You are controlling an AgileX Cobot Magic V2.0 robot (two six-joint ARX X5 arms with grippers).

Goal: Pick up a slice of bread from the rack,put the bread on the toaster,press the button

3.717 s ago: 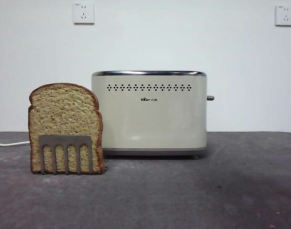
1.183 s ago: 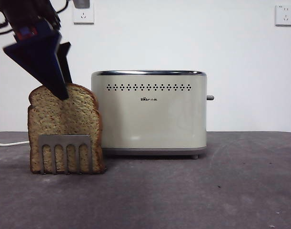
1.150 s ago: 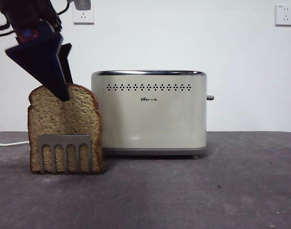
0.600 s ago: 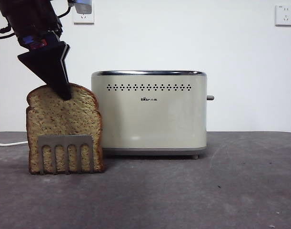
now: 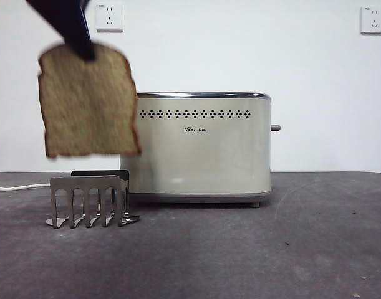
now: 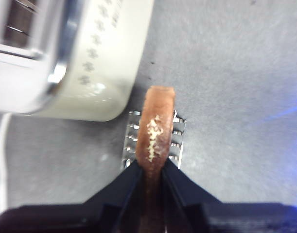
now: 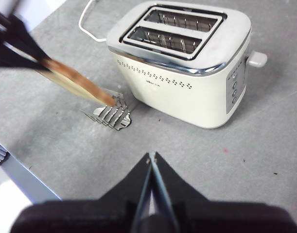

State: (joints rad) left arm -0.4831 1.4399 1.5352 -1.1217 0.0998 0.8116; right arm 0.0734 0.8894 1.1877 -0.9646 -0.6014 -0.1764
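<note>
Front view shows the slice of bread [image 5: 88, 101] now hanging clear above the rack [image 5: 89, 200], where half a second ago it sat between the prongs. The left gripper [image 6: 151, 167] has its jaws closed on the crust at the slice's domed top, and the bread looks motion-blurred. The rack stands bare on the table [image 5: 252, 249], just beside the toaster [image 5: 202, 146]. The pick therefore seems done; carrying the slice over to the open slots [image 7: 173, 30] comes next. The right gripper [image 7: 150, 160] waits with jaws together, holding nothing, well apart from the button [image 7: 257, 58].
</note>
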